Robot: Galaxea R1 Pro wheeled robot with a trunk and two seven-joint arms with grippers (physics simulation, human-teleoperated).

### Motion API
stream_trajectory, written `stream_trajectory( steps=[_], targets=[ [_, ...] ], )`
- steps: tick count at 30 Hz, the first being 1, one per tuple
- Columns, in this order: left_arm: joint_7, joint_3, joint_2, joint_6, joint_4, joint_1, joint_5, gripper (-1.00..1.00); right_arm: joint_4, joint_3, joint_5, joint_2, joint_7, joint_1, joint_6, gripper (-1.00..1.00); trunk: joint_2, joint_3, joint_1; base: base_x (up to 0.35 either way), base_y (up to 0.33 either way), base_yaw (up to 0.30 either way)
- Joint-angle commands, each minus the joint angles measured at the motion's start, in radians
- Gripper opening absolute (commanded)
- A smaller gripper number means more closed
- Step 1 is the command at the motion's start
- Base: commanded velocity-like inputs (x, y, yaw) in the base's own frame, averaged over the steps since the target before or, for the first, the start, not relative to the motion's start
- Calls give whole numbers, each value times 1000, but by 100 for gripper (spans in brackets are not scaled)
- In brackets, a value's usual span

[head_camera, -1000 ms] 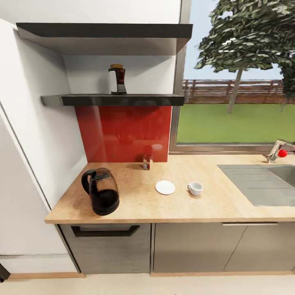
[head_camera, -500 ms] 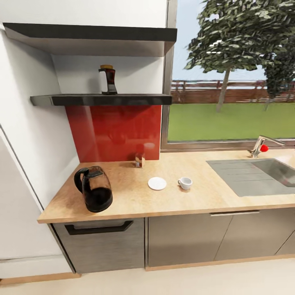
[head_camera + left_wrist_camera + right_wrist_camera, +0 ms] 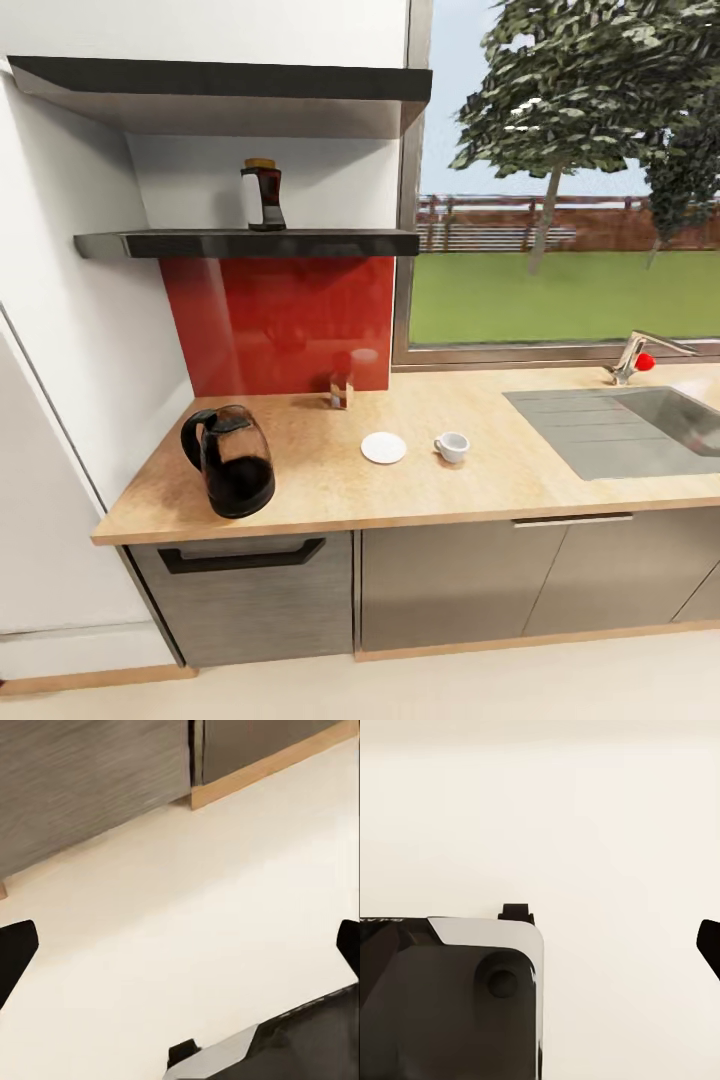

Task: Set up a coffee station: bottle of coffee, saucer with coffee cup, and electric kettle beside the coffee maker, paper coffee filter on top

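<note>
Long light wood-look table (image 3: 480, 480) on glossy grey cabinets (image 3: 450, 590); taken as the landmark for all entries.

- Rounded dark smoky-brown see-through electric kettle (image 3: 232, 473) with black handle, lid and base: upright on the table, near its end beside the white wall (image 3: 90, 330), close to the front edge.
- Small flat round white saucer (image 3: 384, 447): flat on the table, mid-depth, bare on top, well apart from the kettle.
- Small plain white coffee cup (image 3: 452, 446) with side handle: upright on the table just beside the saucer, on the sink side, not touching it.
- Small reddish-brown item (image 3: 341, 391): on the table at the foot of the glossy red backsplash (image 3: 280, 320); too blurred to identify.
- Inset grey sink (image 3: 620, 430) with drainer: set into the table under the window (image 3: 560, 200), with a silver tap (image 3: 640, 355) bearing a red knob behind it.
- Small squarish dark bottle of coffee (image 3: 263, 196) with white label and yellow-tan cap: upright on the lower dark shelf (image 3: 250, 243), on the wall above the table; a second dark shelf (image 3: 230, 85) sits higher.
- Left hand (image 3: 180, 952): black fingertips (image 3: 15, 952) wide apart at opposite picture edges, nothing between them; below it cream floor (image 3: 187, 907) and the table's cabinet base.
- Right hand: one black fingertip (image 3: 709, 945) at the picture edge over the cream floor; spread cannot be told.
</note>
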Motion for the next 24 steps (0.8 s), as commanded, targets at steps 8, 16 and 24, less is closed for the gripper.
stream_trajectory(
  steps=[8,16,24],
  targets=[
    [-530,-68,-6,34,-103,-183,-4,100,-2,8,-9,-1,-2,0,2,100,-2,-2,1,0,0,0],
    [-1065,-69,-71,433,-113,-618,6,100,-2,8,-9,-1,-2,0,2,100,-2,-2,1,0,0,0],
    [-1326,-67,-129,762,-115,-947,85,100,-2,8,-9,-1,-2,0,2,100,-2,-2,1,0,0,0]
  ],
)
